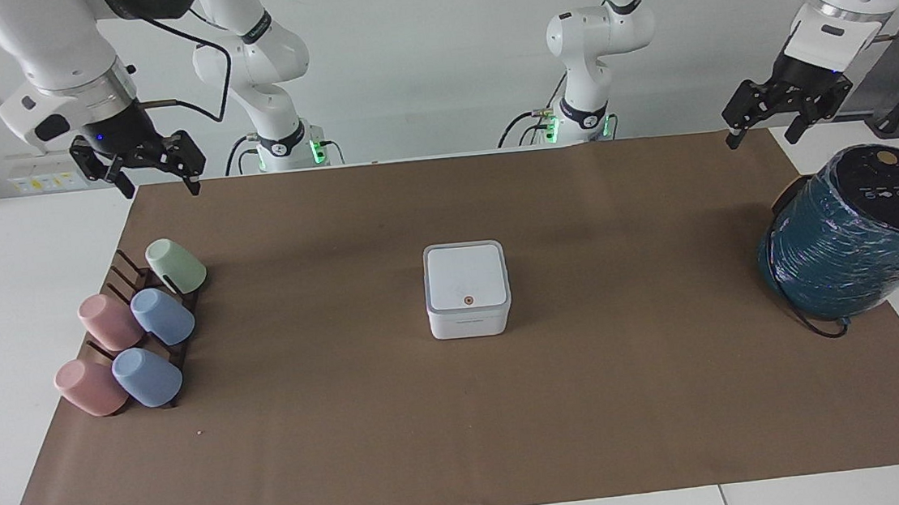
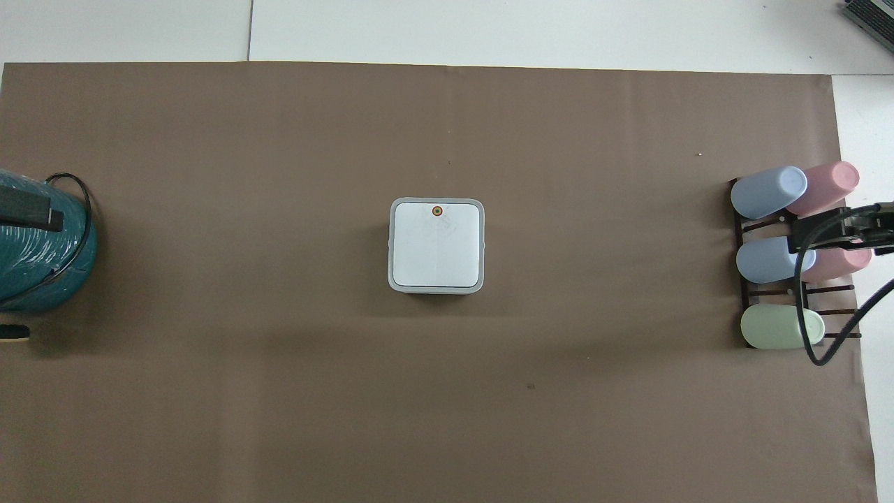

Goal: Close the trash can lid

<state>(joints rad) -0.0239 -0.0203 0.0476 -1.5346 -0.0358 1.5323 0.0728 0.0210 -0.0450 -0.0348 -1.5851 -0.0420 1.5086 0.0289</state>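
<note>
The small white square trash can (image 1: 468,324) stands in the middle of the brown paper. Its lid (image 1: 465,274), with the orange dot near its edge, lies flat and closed on the can; it also shows in the overhead view (image 2: 436,248). My left gripper (image 1: 761,130) is open and empty, raised over the paper's corner at the left arm's end, well apart from the can. Only its tip (image 2: 24,213) shows in the overhead view. My right gripper (image 1: 159,184) is open and empty, waiting in the air above the cup rack's end of the table.
A large teal wrapped cylinder (image 1: 855,237) with a black top stands at the left arm's end of the table. A dark rack (image 1: 126,273) holding several pastel cups (image 1: 162,317) sits at the right arm's end. Brown paper (image 1: 465,430) covers the table.
</note>
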